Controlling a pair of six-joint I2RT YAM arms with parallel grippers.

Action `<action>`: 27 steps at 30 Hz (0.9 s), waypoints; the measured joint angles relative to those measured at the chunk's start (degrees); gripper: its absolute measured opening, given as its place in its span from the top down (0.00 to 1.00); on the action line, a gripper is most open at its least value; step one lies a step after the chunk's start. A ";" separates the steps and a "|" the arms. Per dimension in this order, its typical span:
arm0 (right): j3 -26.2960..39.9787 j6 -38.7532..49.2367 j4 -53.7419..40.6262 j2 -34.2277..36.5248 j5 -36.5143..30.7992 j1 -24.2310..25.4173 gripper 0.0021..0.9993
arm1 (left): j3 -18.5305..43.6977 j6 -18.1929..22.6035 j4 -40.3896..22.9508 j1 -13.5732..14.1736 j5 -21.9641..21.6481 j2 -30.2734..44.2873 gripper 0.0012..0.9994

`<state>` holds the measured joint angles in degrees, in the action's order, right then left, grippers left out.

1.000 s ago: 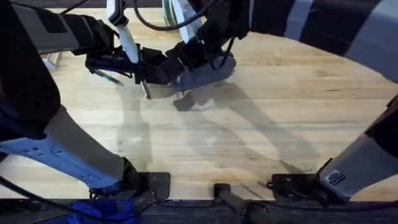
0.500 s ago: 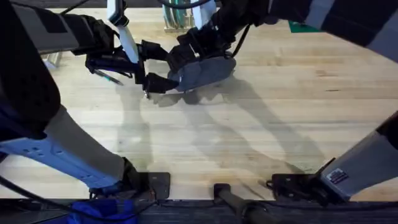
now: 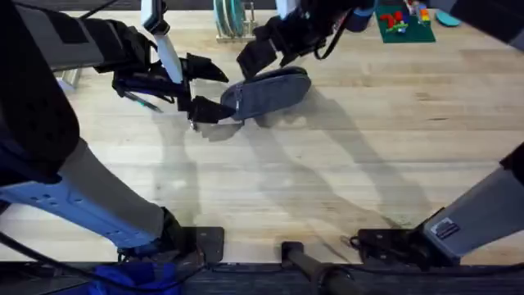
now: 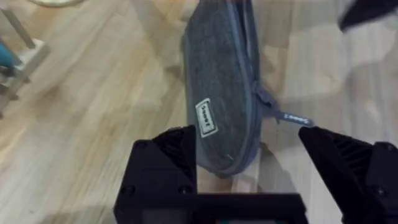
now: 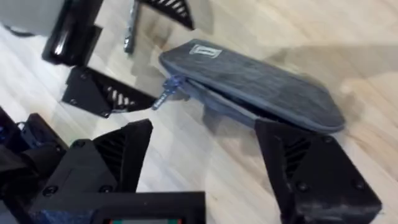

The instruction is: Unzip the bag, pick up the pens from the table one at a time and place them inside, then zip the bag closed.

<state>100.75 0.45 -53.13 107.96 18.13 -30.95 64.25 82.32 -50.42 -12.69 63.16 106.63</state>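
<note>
The blue-grey bag [image 3: 268, 92] lies flat on the table [image 3: 368, 147] at the far middle. Its zipper looks open along the side I can see, and the pull tab [image 4: 290, 116] sticks out at the bag's left end. My left gripper [image 3: 210, 90] is open at that end, with the bag's tip [image 4: 221, 93] between its fingers and the tab just inside one finger. My right gripper [image 3: 270, 51] hangs open above and behind the bag [image 5: 255, 81], touching nothing. A pen lies on the table beside my left gripper.
At the far edge stand a rack of discs [image 3: 232, 20] and a green board with coloured bricks [image 3: 401, 20]. A small wooden stand [image 4: 18, 50] sits beside the left arm. Bare tabletop stretches in front of and to the right of the bag.
My right gripper has lifted up and away toward the far edge. My left gripper's fingers have spread apart at the bag's left end. The bag has settled flat.
</note>
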 joint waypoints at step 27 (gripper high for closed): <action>5.02 0.48 -6.02 -0.01 -0.35 5.26 0.00 | 18.82 -9.90 -26.16 -6.75 -11.63 -0.57 0.00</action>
<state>105.78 0.93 -59.15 107.95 17.78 -25.69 83.07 72.42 -76.58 -19.44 51.53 106.06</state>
